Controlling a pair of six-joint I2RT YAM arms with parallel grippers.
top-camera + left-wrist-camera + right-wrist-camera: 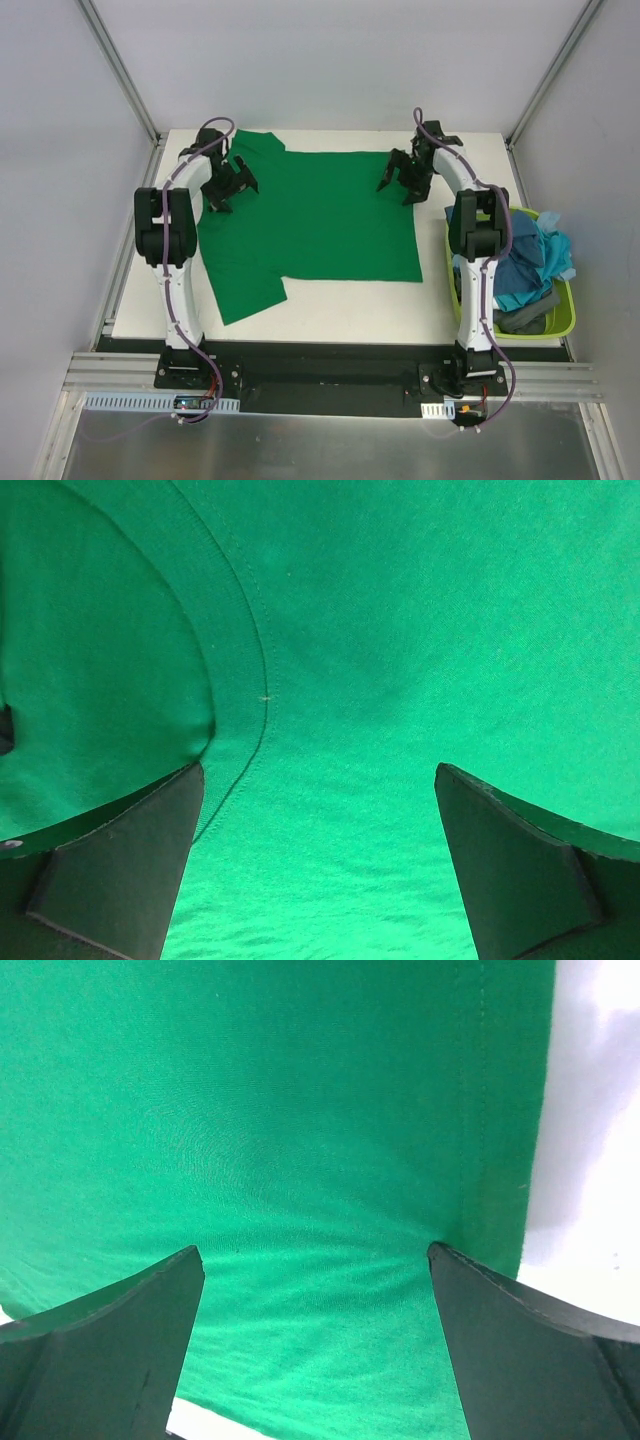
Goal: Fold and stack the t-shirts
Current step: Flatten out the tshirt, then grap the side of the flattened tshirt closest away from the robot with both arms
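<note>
A bright green t-shirt [310, 215] lies spread flat on the white table [330, 305], one sleeve pointing toward the near left. My left gripper [233, 190] hovers open just over its left side by the collar; in the left wrist view the ribbed collar seam [240, 680] curves past the wide-apart left gripper [318, 780]. My right gripper [397, 188] stands open over the shirt's far right part. The right wrist view shows the right gripper [315, 1255] low over lightly wrinkled cloth near the stitched hem [500, 1110]. Nothing is held.
A lime-green plastic basket [565, 320] sits at the table's right edge behind the right arm, holding a dark teal-blue t-shirt [522, 265], a light turquoise one [558, 245] and some dark grey cloth [525, 318]. Bare white table [590, 1110] borders the shirt.
</note>
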